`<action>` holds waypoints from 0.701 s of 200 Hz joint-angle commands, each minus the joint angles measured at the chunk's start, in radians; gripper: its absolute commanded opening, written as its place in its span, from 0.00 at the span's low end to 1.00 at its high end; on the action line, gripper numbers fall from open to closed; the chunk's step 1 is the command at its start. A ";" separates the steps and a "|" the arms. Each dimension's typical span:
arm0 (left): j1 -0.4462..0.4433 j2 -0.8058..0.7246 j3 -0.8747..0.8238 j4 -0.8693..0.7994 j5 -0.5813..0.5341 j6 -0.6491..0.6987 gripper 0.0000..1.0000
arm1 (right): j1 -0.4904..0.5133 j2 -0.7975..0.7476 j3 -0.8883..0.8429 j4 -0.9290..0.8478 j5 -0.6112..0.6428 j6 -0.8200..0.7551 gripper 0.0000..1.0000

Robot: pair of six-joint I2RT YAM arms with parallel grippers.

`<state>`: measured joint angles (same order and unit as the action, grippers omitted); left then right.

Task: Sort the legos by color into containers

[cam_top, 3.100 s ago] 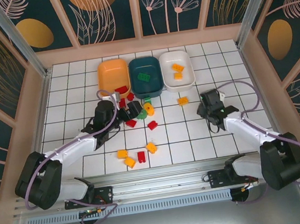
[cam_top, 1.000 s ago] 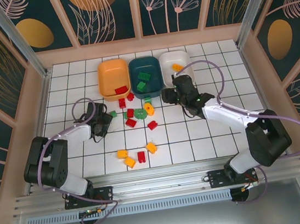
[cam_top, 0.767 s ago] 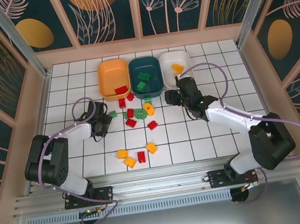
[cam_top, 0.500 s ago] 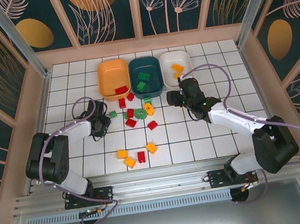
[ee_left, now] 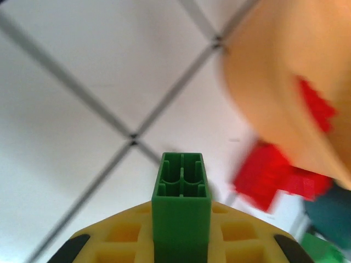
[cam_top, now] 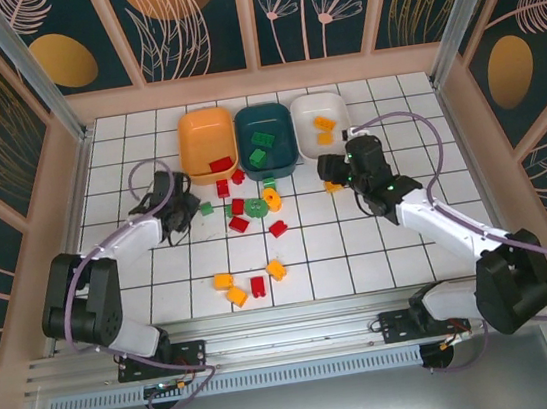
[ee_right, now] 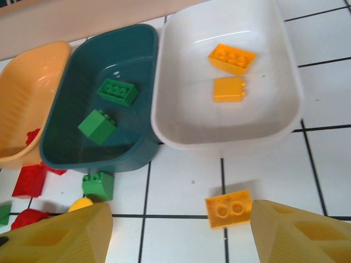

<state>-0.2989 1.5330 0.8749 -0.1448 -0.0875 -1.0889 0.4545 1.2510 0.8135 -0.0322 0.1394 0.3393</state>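
While the left gripper [ee_left: 181, 233] pinches a green lego [ee_left: 181, 189] near the orange tray [ee_left: 274, 98], the right gripper [ee_right: 175, 230] hangs open. A yellow-orange lego [ee_right: 228, 209] lies between its fingers, long side across, just before the white tray [ee_right: 288, 115].

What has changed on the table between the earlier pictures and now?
The left gripper drew back leftward from the loose bricks and closed on a small green brick. The right gripper moved in toward the white tray and is open above a yellow-orange brick. A second green brick is now in the teal tray.
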 commanded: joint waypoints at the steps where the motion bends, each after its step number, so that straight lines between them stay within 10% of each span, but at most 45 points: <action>1: -0.093 0.067 0.222 -0.008 0.014 0.183 0.06 | -0.043 -0.035 -0.025 -0.028 -0.009 -0.001 0.68; 140: -0.210 0.698 0.948 -0.117 0.276 0.386 0.13 | -0.106 -0.117 -0.125 -0.028 -0.038 0.036 0.67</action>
<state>-0.5114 2.1910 1.7489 -0.2108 0.1684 -0.7395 0.3584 1.1564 0.7040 -0.0616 0.1074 0.3584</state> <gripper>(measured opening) 0.166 0.667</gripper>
